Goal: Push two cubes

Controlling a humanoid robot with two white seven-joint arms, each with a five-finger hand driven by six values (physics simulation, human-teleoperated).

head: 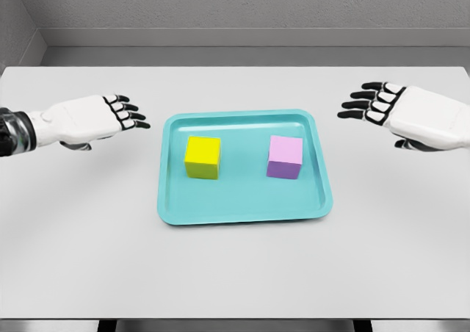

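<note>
A yellow cube [202, 157] sits on the left half of a teal tray [242, 208], and a purple cube [285, 157] sits on its right half, a cube's width apart. My left hand [125, 114] hovers over the table just left of the tray, fingers extended toward it and holding nothing. My right hand [367, 102] hovers to the right of the tray's far corner, fingers spread and pointing left, also holding nothing. Neither hand touches the tray or a cube.
The tray lies in the middle of a white table [235, 273]. A grey wall runs behind the table's far edge.
</note>
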